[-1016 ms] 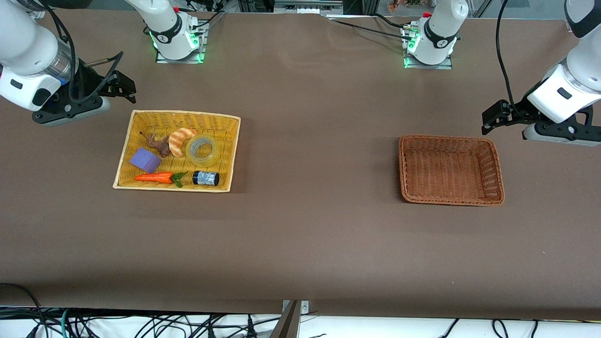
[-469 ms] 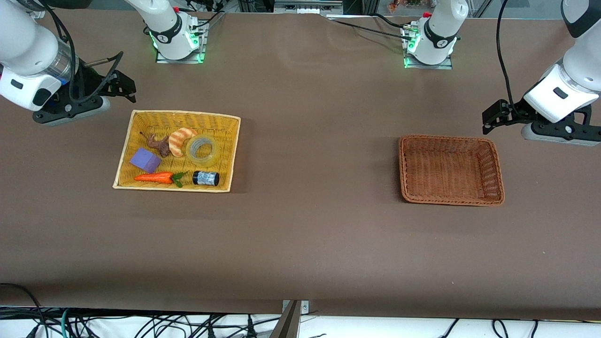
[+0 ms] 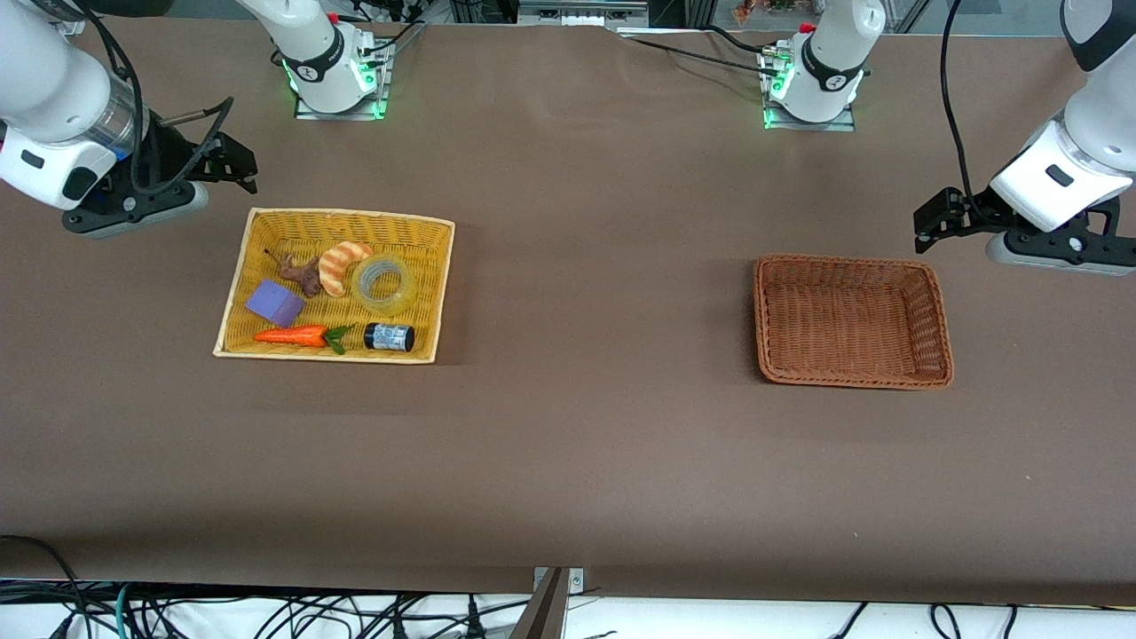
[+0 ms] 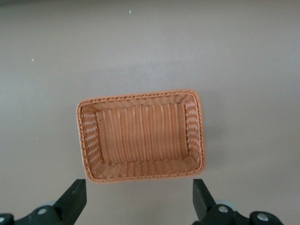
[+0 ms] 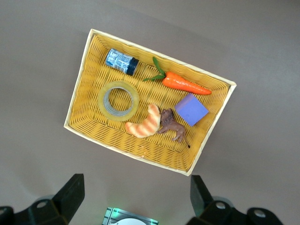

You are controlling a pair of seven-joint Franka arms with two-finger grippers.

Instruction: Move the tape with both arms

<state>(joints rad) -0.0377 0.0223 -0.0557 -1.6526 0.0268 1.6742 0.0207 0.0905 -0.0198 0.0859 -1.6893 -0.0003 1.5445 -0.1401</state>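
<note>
The tape [image 3: 383, 282], a yellowish translucent ring with a grey core, lies flat in the yellow basket [image 3: 346, 216] toward the right arm's end of the table. It also shows in the right wrist view [image 5: 118, 100]. My right gripper [image 3: 238, 167] is open and empty, up in the air over bare table beside the yellow basket's corner nearest the bases. My left gripper [image 3: 928, 222] is open and empty, in the air beside the empty brown basket [image 3: 843, 260]. The left wrist view shows that basket [image 4: 140, 95] past the open fingers.
In the yellow basket [image 5: 154, 49] the tape lies beside a croissant toy [image 3: 340, 265], a brown animal figure [image 3: 302, 273], a purple block [image 3: 274, 303], a toy carrot [image 3: 293, 335] and a small dark jar [image 3: 390, 337]. Green-lit arm bases [image 3: 337, 80] stand farthest from the front camera.
The left arm's hand has shifted slightly toward the bases. The right arm and all objects have not moved.
</note>
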